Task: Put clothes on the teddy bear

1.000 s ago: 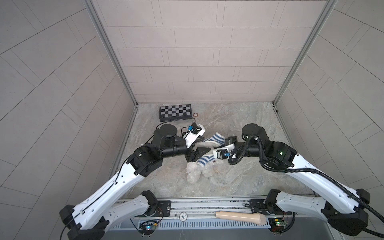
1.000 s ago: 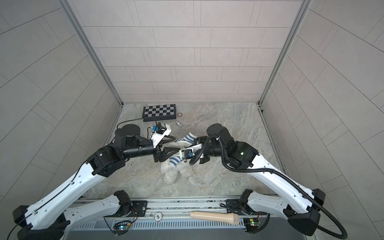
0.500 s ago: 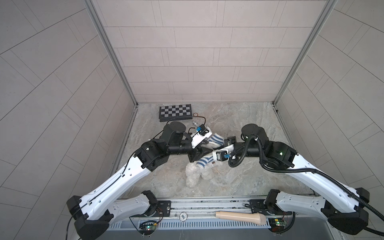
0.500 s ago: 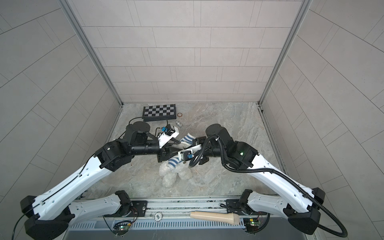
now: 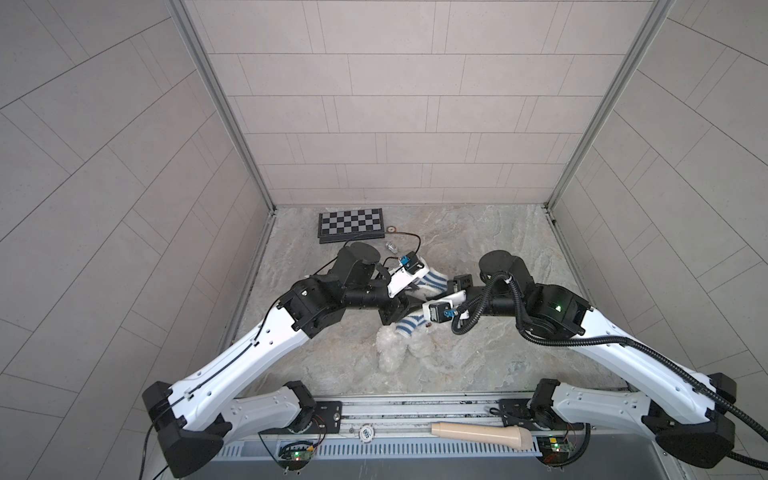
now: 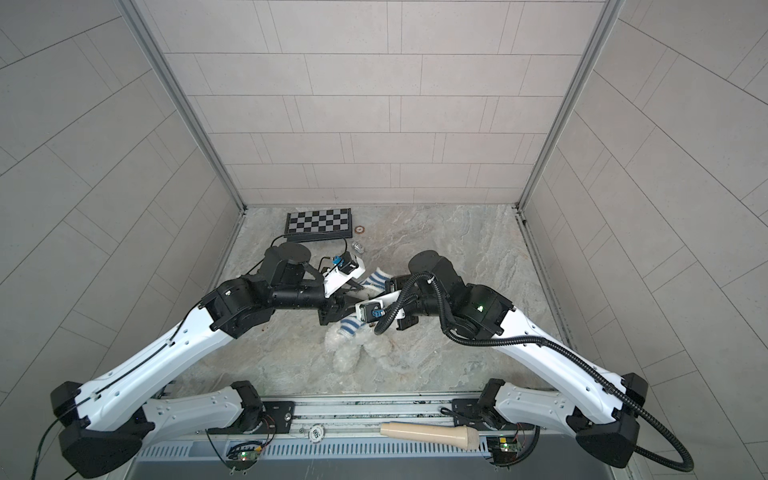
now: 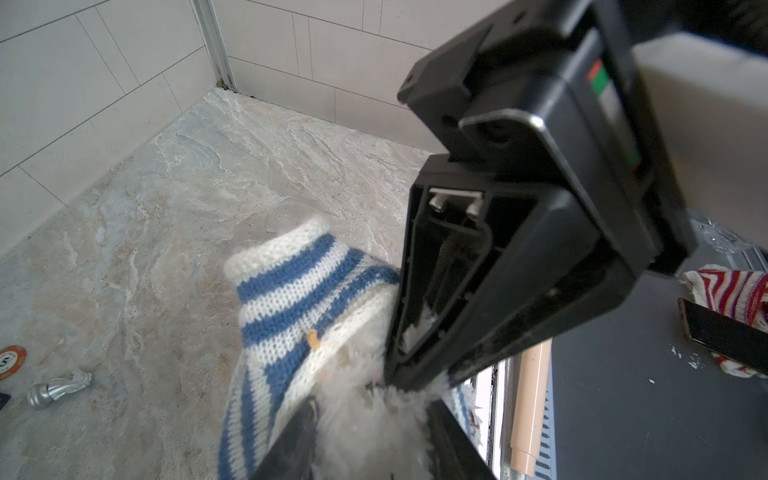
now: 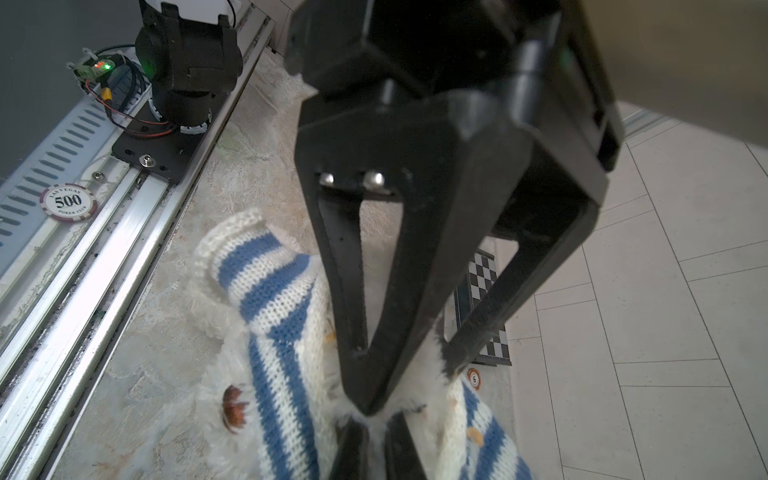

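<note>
The teddy bear (image 5: 390,355) lies centrally; the striped sweater (image 5: 409,330) is bunched on its upper body, not yet pulled down; the right gripper (image 8: 374,440) is closed on fur; the left gripper (image 7: 372,430) stands half-open around fur, perhaps gripping; I cannot tell.

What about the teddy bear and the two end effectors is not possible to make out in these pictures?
Teddy bear upper body: in both top views, covered by the two wrists and the striped sweater.
Right end effector: right wrist view, fur surrounds the tips; pinching fur or knit, unclear.
Left end effector: left wrist view, fingers apart in fur; grip unclear.
</note>
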